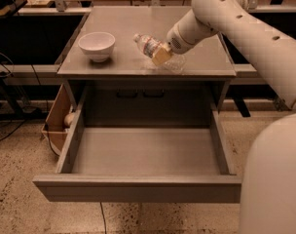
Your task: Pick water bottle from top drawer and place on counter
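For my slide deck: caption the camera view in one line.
Gripper holds the water bottle tilted over the counter, right of a white bowl; the top drawer stands open below.

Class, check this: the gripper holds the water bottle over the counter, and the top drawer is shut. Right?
No. The camera view shows the top drawer open; the gripper does hold the water bottle over the counter.

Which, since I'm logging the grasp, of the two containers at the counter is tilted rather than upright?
The water bottle, leaning cap up-left in the shut gripper over the front of the counter; the white bowl to its left stands upright, untouched.
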